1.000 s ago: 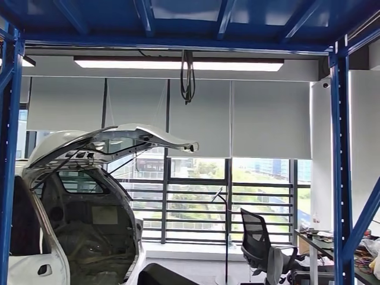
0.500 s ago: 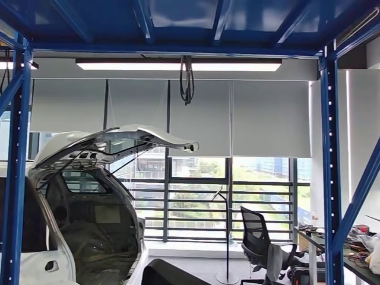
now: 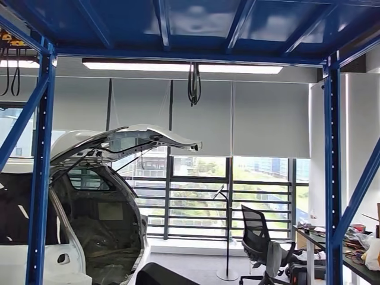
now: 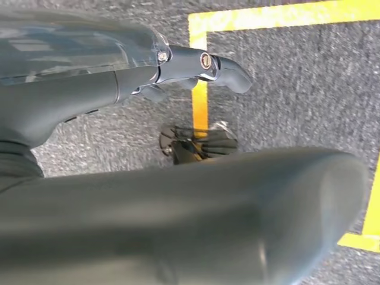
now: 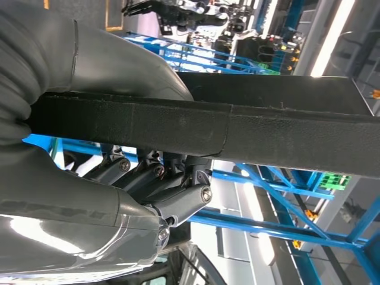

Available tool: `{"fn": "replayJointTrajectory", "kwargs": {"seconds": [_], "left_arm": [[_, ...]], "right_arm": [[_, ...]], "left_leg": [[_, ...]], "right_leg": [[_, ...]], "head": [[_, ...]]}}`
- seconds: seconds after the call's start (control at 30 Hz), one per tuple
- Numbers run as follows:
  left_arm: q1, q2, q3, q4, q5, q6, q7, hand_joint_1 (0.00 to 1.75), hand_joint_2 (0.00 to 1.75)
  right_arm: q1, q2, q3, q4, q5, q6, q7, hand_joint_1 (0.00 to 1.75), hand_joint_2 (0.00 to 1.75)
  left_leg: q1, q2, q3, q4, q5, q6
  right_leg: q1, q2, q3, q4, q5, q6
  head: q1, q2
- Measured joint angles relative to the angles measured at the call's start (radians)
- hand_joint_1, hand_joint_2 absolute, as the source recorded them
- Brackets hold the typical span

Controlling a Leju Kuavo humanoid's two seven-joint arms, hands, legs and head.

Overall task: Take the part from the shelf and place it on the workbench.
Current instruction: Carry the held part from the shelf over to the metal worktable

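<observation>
**Right hand carries the part, head looks out past the racking**

We see the right hand [image 5: 148,196] wrapped around a long black bar-shaped part [image 5: 224,133], thumb on one side and dark fingers [image 5: 179,205] curled against the other, so the part is up in our grasp, with blue racking behind it. Our left hand [image 4: 188,196] hangs over grey carpet [image 4: 291,89] marked with yellow tape [image 4: 199,101], its fingers apart and holding nothing. Ahead, through the blue shelf frame [image 3: 43,178], a white car body [image 3: 89,208] stands with its tailgate raised, and an office chair [image 3: 257,240] sits by the windows.
</observation>
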Motion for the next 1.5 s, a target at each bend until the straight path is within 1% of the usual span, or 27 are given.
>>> {"fn": "replayJointTrajectory", "kwargs": {"seconds": [0.07,0.13,0.17,0.2,0.27,0.3,0.33,0.4,0.43,0.47,0.53,0.57,0.67,0.73,0.8,0.83,0.87,0.9,1.0,1.07,1.13,1.2,1.27,1.33,1.4,1.47,1.5], "left_arm": [[0.0,-0.003,0.001,0.0,-0.003,0.0,0.0,0.0,1.75],[0.001,-0.002,0.001,0.0,-0.004,0.0,0.0,0.0,1.75],[0.002,-0.002,0.001,0.0,-0.005,0.0,0.0,0.0,1.75],[0.003,-0.002,0.002,0.0,-0.006,0.0,0.0,0.0,1.75],[0.003,0.0,0.002,0.0,-0.008,0.0,0.0,0.0,1.75],[0.003,0.001,0.003,0.0,-0.01,0.0,0.0,0.0,1.75],[0.003,0.003,0.003,0.0,-0.011,0.001,0.001,0.0,1.75],[0.003,0.007,0.003,0.0,-0.017,0.002,0.005,0.0,1.75],[0.003,0.008,0.003,0.0,-0.02,0.003,0.01,0.0,1.75],[0.002,0.009,0.003,0.0,-0.024,0.004,0.018,0.0,1.75],[0.001,0.012,0.003,0.0,-0.031,0.006,0.04,0.0,1.75],[0.0,0.014,0.003,0.0,-0.036,0.009,0.055,0.0,1.75],[0.004,0.023,0.005,0.0,-0.043,0.023,0.119,0.0,1.75],[0.012,0.031,0.009,0.0,-0.047,0.034,0.166,0.0,1.75],[0.018,0.039,0.015,0.0,-0.051,0.042,0.205,0.0,1.75],[0.02,0.043,0.019,0.0,-0.053,0.044,0.22,0.0,1.75],[0.023,0.048,0.023,0.0,-0.053,0.045,0.233,0.0,1.75],[0.025,0.052,0.026,0.0,-0.053,0.047,0.246,0.0,1.75],[0.024,0.062,0.034,0.0,-0.054,0.056,0.274,0.0,1.75],[0.023,0.069,0.041,0.0,-0.054,0.058,0.288,0.0,1.75],[0.027,0.076,0.05,-0.001,-0.053,0.061,0.299,0.0,1.75],[0.033,0.085,0.058,-0.001,-0.053,0.064,0.306,0.0,1.75],[0.034,0.095,0.066,-0.002,-0.052,0.066,0.31,0.0,1.75],[0.035,0.106,0.074,-0.003,-0.051,0.066,0.312,0.0,1.75],[0.04,0.114,0.082,-0.003,-0.05,0.067,0.316,0.0,1.75],[0.044,0.119,0.09,-0.005,-0.048,0.072,0.324,0.0,1.75],[0.044,0.122,0.094,-0.006,-0.046,0.075,0.329,0.0,1.75]], "right_arm": [[-0.003,0.001,0.0,-0.006,-0.002,0.001,-0.002,1.75,1.75],[-0.003,0.001,0.0,-0.007,-0.005,0.002,-0.002,1.75,1.75],[-0.003,0.002,0.001,-0.008,-0.006,0.002,-0.002,1.75,1.75],[-0.002,0.002,0.001,-0.008,-0.008,0.003,-0.003,1.75,1.75],[-0.001,0.004,0.002,-0.008,-0.011,0.005,-0.004,1.75,1.75],[0.001,0.004,0.002,-0.008,-0.012,0.006,-0.004,1.75,1.75],[0.003,0.004,0.002,-0.008,-0.013,0.007,-0.004,1.75,1.75],[0.005,0.003,0.002,-0.008,-0.009,0.008,-0.006,1.75,1.75],[0.005,0.003,0.002,-0.008,-0.002,0.009,-0.009,1.75,1.75],[0.005,0.003,0.002,-0.008,0.007,0.009,-0.012,1.75,1.75],[0.004,0.001,0.001,-0.008,0.021,0.009,-0.021,1.75,1.75],[0.003,0.0,0.001,-0.008,0.025,0.009,-0.025,1.75,1.75],[0.001,-0.005,0.002,-0.006,0.029,0.014,-0.04,1.75,1.75],[-0.001,-0.01,0.002,-0.004,0.031,0.016,-0.052,1.75,1.75],[-0.002,-0.015,0.002,0.001,0.034,0.019,-0.061,1.75,1.75],[-0.002,-0.017,0.002,0.004,0.036,0.021,-0.063,1.75,1.75],[-0.001,-0.019,0.002,0.006,0.037,0.022,-0.066,1.75,1.75],[-0.002,-0.02,0.002,0.008,0.038,0.022,-0.069,1.75,1.75],[-0.006,-0.023,0.002,0.009,0.039,0.023,-0.078,1.75,1.75],[-0.009,-0.026,0.001,0.009,0.04,0.024,-0.083,1.75,1.75],[-0.009,-0.028,0.001,0.009,0.042,0.026,-0.088,1.75,1.75],[-0.009,-0.028,0.001,0.009,0.045,0.028,-0.095,1.75,1.75],[-0.007,-0.029,0.0,0.01,0.047,0.029,-0.101,1.75,1.75],[-0.001,-0.034,-0.001,0.014,0.052,0.03,-0.105,1.75,1.75],[0.004,-0.038,-0.001,0.018,0.058,0.03,-0.11,1.75,1.75],[0.006,-0.042,-0.001,0.02,0.061,0.03,-0.115,1.75,1.75],[0.007,-0.044,-0.001,0.021,0.063,0.03,-0.117,1.75,1.75]], "left_leg": [[0.008,0.0,-0.005,-0.004,0.016,-0.011],[0.014,0.001,-0.009,-0.009,0.022,-0.022],[0.015,0.0,-0.013,-0.004,0.006,-0.027],[0.015,0.0,-0.02,0.016,-0.027,-0.031],[0.022,0.0,-0.039,0.112,-0.125,-0.044],[0.026,0.0,-0.048,0.173,-0.159,-0.05],[0.031,0.0,-0.05,0.222,-0.168,-0.058],[0.042,0.001,-0.023,0.238,-0.113,-0.076],[0.05,0.001,0.012,0.2,-0.08,-0.086],[0.057,0.001,0.055,0.142,-0.067,-0.097],[0.062,0.002,0.126,0.033,-0.098,-0.094],[0.06,0.0,0.139,0.005,-0.12,-0.084],[0.057,-0.006,0.128,-0.002,-0.126,-0.048],[0.055,-0.009,0.119,-0.002,-0.113,-0.034],[0.05,-0.015,0.107,-0.002,-0.103,-0.028],[0.047,-0.02,0.103,-0.001,-0.099,-0.027],[0.043,-0.027,0.099,-0.001,-0.096,-0.027],[0.04,-0.035,0.097,-0.001,-0.093,-0.027],[0.038,-0.061,0.091,-0.002,-0.087,-0.03],[0.047,-0.08,0.083,-0.003,-0.08,-0.04],[0.055,-0.099,0.077,-0.008,-0.075,-0.053],[0.051,-0.079,0.061,0.008,-0.093,-0.06],[0.045,-0.036,0.012,0.095,-0.143,-0.064],[0.045,-0.019,-0.042,0.2,-0.175,-0.07],[0.048,-0.008,-0.043,0.197,-0.142,-0.079],[0.05,0.026,0.007,0.091,-0.082,-0.086],[0.049,0.046,0.028,0.045,-0.063,-0.084]], "right_leg": [[0.016,0.001,0.042,-0.074,-0.003,-0.017],[0.018,-0.001,0.039,-0.095,0.024,-0.016],[0.015,-0.003,0.034,-0.105,0.039,-0.016],[0.01,-0.006,0.025,-0.113,0.053,-0.015],[0.006,-0.01,0.0,-0.114,0.075,-0.014],[0.004,-0.012,-0.016,-0.111,0.084,-0.01],[0.001,-0.014,-0.033,-0.107,0.093,-0.006],[-0.01,-0.016,-0.071,-0.092,0.106,0.007],[-0.016,-0.017,-0.091,-0.078,0.11,0.014],[-0.02,-0.017,-0.111,-0.059,0.112,0.021],[-0.023,-0.017,-0.143,-0.021,0.113,0.034],[-0.024,-0.019,-0.154,-0.009,0.116,0.042],[-0.031,-0.02,-0.173,0.012,0.11,0.061],[-0.034,-0.015,-0.2,0.087,0.052,0.07],[-0.035,-0.013,-0.24,0.214,-0.019,0.074],[-0.035,-0.012,-0.25,0.257,-0.035,0.073],[-0.034,-0.011,-0.244,0.266,-0.034,0.07],[-0.033,-0.006,-0.219,0.236,-0.015,0.064],[-0.027,0.056,-0.106,0.05,0.056,0.032],[-0.022,0.083,-0.082,0.002,0.065,0.022],[-0.019,0.065,-0.077,-0.015,0.075,0.017],[-0.023,0.042,-0.059,-0.054,0.082,0.012],[-0.024,0.014,-0.05,-0.079,0.08,0.01],[-0.023,-0.016,-0.052,-0.078,0.078,0.009],[-0.024,-0.039,-0.054,-0.07,0.073,0.013],[-0.026,-0.058,-0.058,-0.053,0.062,0.024],[-0.024,-0.066,-0.062,-0.041,0.055,0.031]], "head": [[0.0,0.0],[0.0,0.0],[0.0,0.0],[0.0,0.0],[0.0,0.001],[0.0,0.0],[0.0,0.0],[0.0,0.0],[0.0,0.0],[0.0,0.0],[-0.001,0.0],[-0.001,0.0],[-0.001,0.0],[-0.001,0.0],[-0.001,0.0],[-0.001,0.0],[-0.001,0.0],[-0.001,0.0],[-0.001,0.0],[-0.001,0.0],[-0.001,0.0],[0.0,0.0],[0.001,0.0],[0.001,0.0],[0.001,0.0],[0.001,0.0],[0.001,0.0]]}}
